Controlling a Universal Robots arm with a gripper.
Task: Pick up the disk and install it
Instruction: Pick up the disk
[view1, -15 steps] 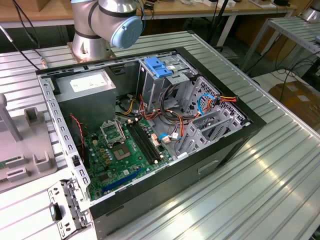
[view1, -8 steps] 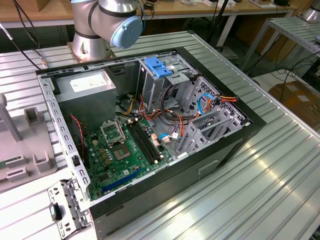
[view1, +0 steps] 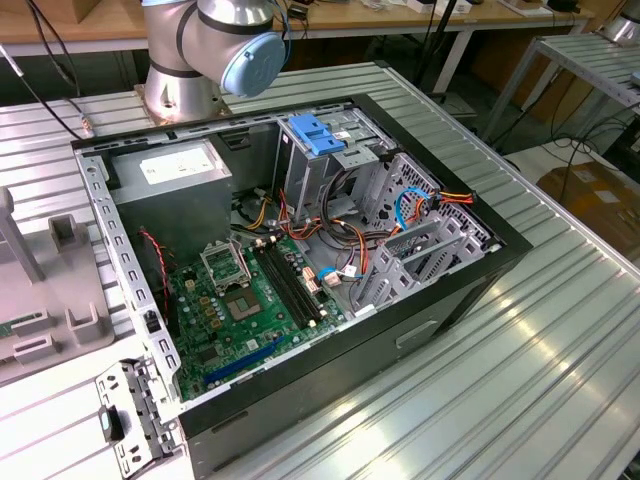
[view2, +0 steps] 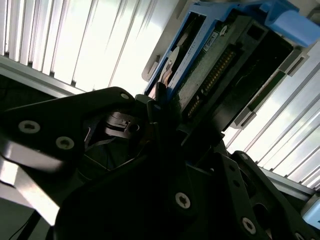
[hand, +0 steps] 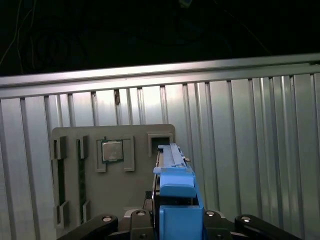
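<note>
Between the arm's jaws, clamped tight on it, the disk is held above the ribbed tabletop, near a grey parts tray. Risk: loose cables, at two o'clock from the motherboard, could snag it entering the computer case.

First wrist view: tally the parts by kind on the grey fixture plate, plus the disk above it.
Square metal-topped processor chip: 1
Long dark-green memory strips: 2
Light-blue-framed flat disk: 1
Total: 4
</note>
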